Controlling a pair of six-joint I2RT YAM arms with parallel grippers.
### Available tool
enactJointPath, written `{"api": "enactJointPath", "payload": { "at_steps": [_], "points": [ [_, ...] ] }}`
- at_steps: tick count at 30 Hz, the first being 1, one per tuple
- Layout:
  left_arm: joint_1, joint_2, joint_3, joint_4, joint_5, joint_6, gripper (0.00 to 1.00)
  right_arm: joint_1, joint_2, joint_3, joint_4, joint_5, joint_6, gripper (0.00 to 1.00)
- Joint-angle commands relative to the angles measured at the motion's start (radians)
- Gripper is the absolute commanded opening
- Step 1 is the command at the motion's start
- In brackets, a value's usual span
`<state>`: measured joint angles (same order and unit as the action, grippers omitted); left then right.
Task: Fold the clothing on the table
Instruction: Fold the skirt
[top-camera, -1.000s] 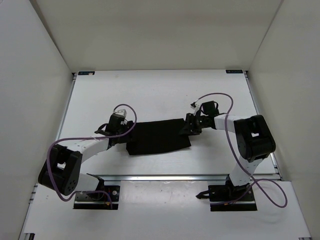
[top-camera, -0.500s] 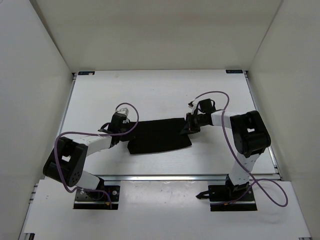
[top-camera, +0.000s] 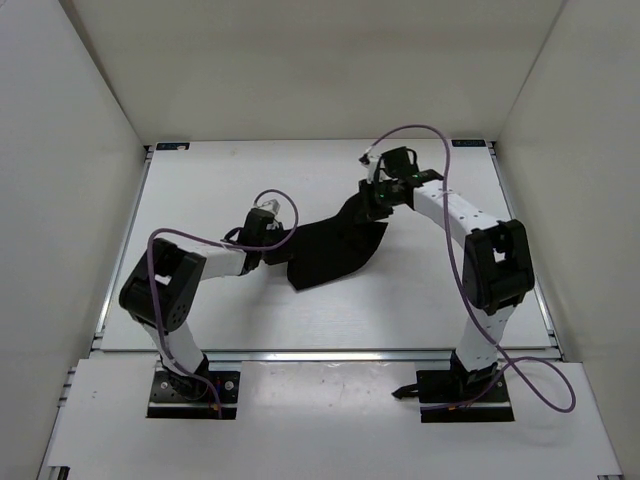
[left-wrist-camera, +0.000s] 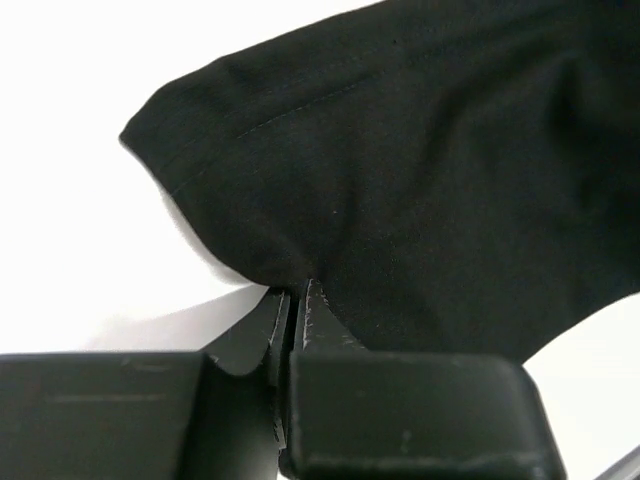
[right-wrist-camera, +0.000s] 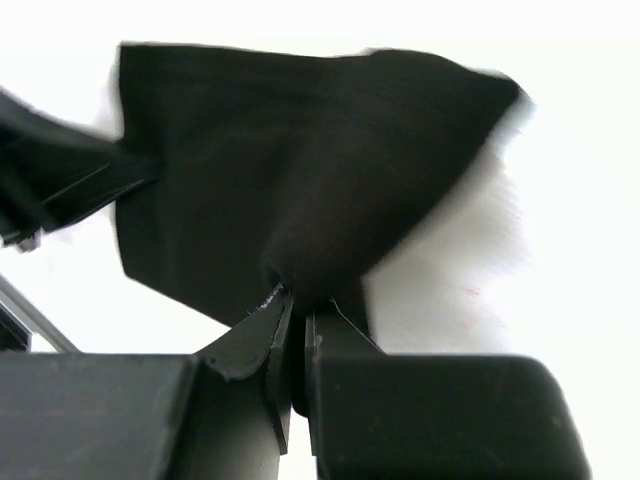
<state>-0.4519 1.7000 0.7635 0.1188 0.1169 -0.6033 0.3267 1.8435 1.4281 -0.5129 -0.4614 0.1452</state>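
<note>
Over the table (top-camera: 200, 190): black clothing (top-camera: 335, 245) stretched mid-surface between both arms, long axis slanting from near-left to far-right.
Left wrist: left gripper (left-wrist-camera: 297, 295) pinched tight on its edge.
Right wrist: right gripper (right-wrist-camera: 297, 300) clamped on its bunched fabric.

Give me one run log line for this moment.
left pincer: shut on clothing left end | right pincer: shut on clothing right end | clothing: stretched diagonally between both
</note>
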Motion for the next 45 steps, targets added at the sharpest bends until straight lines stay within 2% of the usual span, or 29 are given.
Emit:
{"api": "enactJointPath", "payload": {
  "at_steps": [1,4,13,17,21,22,26,30,33,35,40,41,45],
  "points": [
    [-0.016,0.073,0.039,0.012,0.062,-0.050,0.00,0.107,0.049,0.104,-0.130,0.097,-0.074,0.00],
    [-0.025,0.102,0.063,0.039,0.076,-0.067,0.00,0.164,0.101,0.202,-0.203,0.122,-0.090,0.00],
    [0.004,0.092,0.020,0.081,0.093,-0.075,0.00,0.279,0.233,0.364,-0.245,0.101,-0.050,0.00],
    [0.018,0.076,-0.010,0.090,0.096,-0.067,0.00,0.290,0.287,0.365,-0.228,0.061,-0.001,0.11],
    [0.025,0.072,-0.023,0.096,0.104,-0.061,0.00,0.299,0.315,0.376,-0.239,0.024,0.027,0.12],
    [0.027,0.070,-0.023,0.097,0.102,-0.064,0.00,0.305,0.303,0.367,-0.233,0.035,0.034,0.16],
    [0.033,0.073,-0.026,0.098,0.118,-0.050,0.01,0.293,0.226,0.298,-0.146,0.015,0.072,0.51],
    [0.042,0.073,-0.035,0.096,0.135,-0.058,0.02,0.255,0.102,0.229,-0.058,-0.031,0.126,0.55],
    [0.053,0.078,-0.033,0.098,0.136,-0.050,0.02,0.238,0.008,0.197,0.002,0.013,0.134,0.55],
    [0.053,0.075,-0.026,0.093,0.138,-0.056,0.02,0.222,-0.039,0.117,0.022,0.053,0.135,0.54],
    [0.056,0.082,-0.016,0.090,0.147,-0.053,0.03,0.146,-0.104,-0.067,0.100,0.049,0.174,0.39],
    [0.056,0.081,-0.018,0.090,0.150,-0.052,0.04,0.144,-0.098,-0.095,0.100,0.062,0.169,0.37],
    [0.070,0.078,-0.020,0.085,0.167,-0.053,0.04,0.153,-0.043,-0.132,0.097,0.046,0.156,0.21]
  ]
}}
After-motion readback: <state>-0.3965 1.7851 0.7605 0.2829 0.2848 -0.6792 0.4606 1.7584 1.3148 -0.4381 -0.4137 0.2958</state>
